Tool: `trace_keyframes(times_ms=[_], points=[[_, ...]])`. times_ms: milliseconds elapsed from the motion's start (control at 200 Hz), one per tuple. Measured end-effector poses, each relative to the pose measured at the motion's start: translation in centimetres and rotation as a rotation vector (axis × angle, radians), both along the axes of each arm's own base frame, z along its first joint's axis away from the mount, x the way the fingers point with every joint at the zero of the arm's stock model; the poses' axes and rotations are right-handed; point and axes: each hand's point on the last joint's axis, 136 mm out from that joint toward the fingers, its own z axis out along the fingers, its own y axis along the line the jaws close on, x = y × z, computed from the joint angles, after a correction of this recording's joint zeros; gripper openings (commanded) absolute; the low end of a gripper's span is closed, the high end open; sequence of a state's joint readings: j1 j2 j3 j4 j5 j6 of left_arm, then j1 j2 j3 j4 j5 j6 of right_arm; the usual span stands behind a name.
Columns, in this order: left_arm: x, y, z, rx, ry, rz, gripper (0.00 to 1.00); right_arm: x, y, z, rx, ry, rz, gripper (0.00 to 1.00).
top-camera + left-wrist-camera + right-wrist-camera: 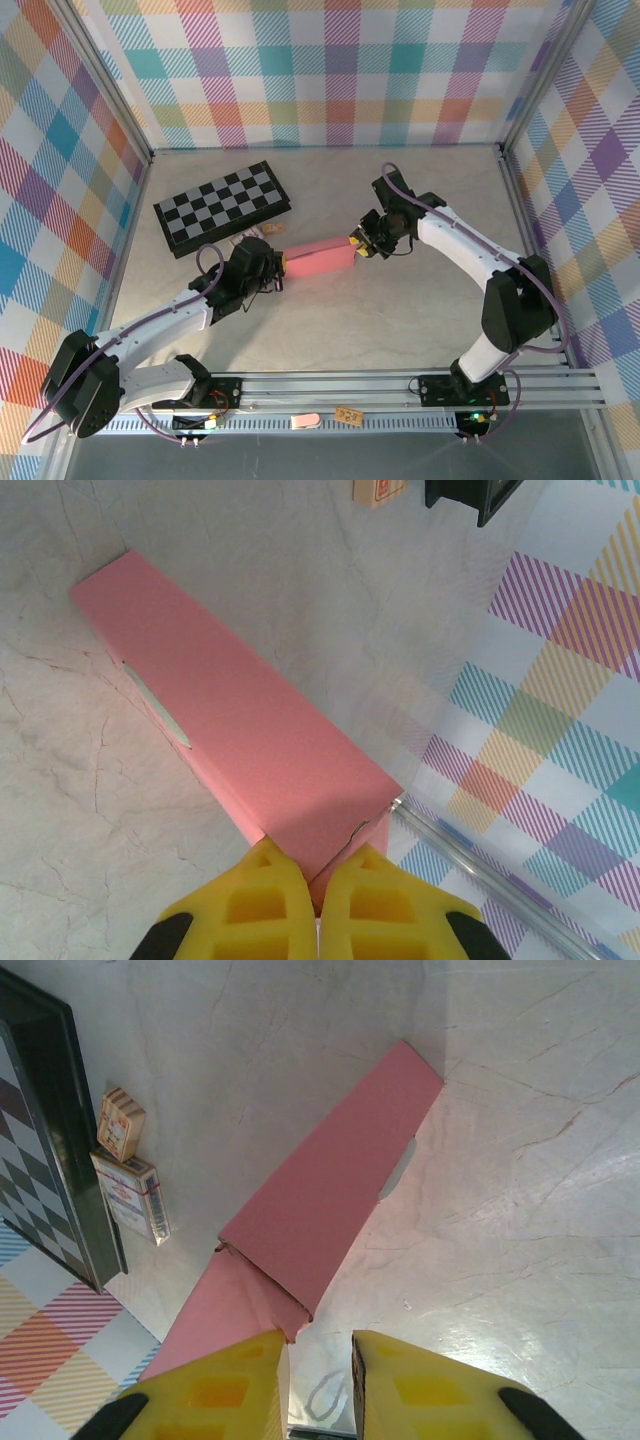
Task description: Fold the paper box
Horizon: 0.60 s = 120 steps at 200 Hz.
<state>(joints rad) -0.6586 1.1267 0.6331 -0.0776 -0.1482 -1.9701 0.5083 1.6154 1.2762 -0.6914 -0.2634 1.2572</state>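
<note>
The paper box (318,258) is a long pink folded sleeve held above mid-table between both arms. My left gripper (280,263) is at its left end; in the left wrist view the yellow fingers (262,895) are shut on the near corner of the paper box (230,710). A pale slit shows along its side. My right gripper (360,243) is at the right end. In the right wrist view, the gripper (320,1345) stands open with a narrow gap. The creased end flap (225,1305) of the paper box (320,1190) lies against the left finger's tip, not between the jaws.
A black-and-white checkered board (222,207) lies at the back left, with its edge (45,1130) also in the right wrist view. Two small cartons (120,1125) (135,1195) stand beside it. Plaid walls enclose the table. The metal rail (400,385) runs along the near edge.
</note>
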Motion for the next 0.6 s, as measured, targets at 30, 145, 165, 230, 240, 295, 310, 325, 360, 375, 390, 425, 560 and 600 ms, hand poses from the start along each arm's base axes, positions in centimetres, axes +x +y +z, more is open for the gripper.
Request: trace_keyframes(times_ms=[30,145,165,230,240,295,310,325,360,375,390,425,560,600], points=[[0.0,0.0,0.0,0.0,0.0,0.0,0.01,0.0,-0.1,-0.1,0.003,0.002,-0.002,0.24],[0.0,0.0,0.0,0.0,0.0,0.0,0.01,0.0,0.1,-0.4,0.021,0.008,-0.004,0.25],[0.0,0.0,0.0,0.0,0.0,0.0,0.01,0.0,0.0,-0.5,0.024,0.013,-0.007,0.25],[0.1,0.0,0.0,0.001,-0.001,0.002,0.01,0.2,0.1,-0.6,0.03,0.02,-0.008,0.26],[0.1,0.0,0.0,0.001,-0.001,0.002,0.01,0.2,0.1,-0.6,0.031,0.021,-0.01,0.26],[0.1,0.0,0.0,0.001,-0.001,0.003,0.01,0.5,0.2,-0.9,0.038,0.036,-0.013,0.26],[0.1,0.0,0.0,0.001,-0.001,0.003,0.01,0.6,0.2,-0.9,0.042,0.041,-0.015,0.25],[0.1,0.0,0.0,0.001,-0.001,0.003,0.01,0.6,0.3,-1.0,0.046,0.046,-0.015,0.25],[0.1,0.0,0.0,0.002,-0.002,0.003,0.01,0.7,0.4,-1.3,0.057,0.063,-0.018,0.24],[0.1,0.0,0.0,0.002,-0.001,0.003,0.01,0.7,0.4,-1.4,0.061,0.071,-0.02,0.24],[0.1,0.0,0.0,0.002,-0.002,0.003,0.01,0.6,0.4,-1.5,0.065,0.079,-0.023,0.24],[0.1,0.0,0.0,0.002,-0.001,0.003,0.01,0.6,0.4,-1.6,0.079,0.089,-0.03,0.24],[0.1,0.0,0.0,0.002,-0.001,0.004,0.01,0.4,0.3,-1.5,0.119,0.092,-0.056,0.23],[0.1,0.0,0.0,0.002,-0.001,0.003,0.01,0.5,0.4,-0.9,0.128,0.074,-0.058,0.26]])
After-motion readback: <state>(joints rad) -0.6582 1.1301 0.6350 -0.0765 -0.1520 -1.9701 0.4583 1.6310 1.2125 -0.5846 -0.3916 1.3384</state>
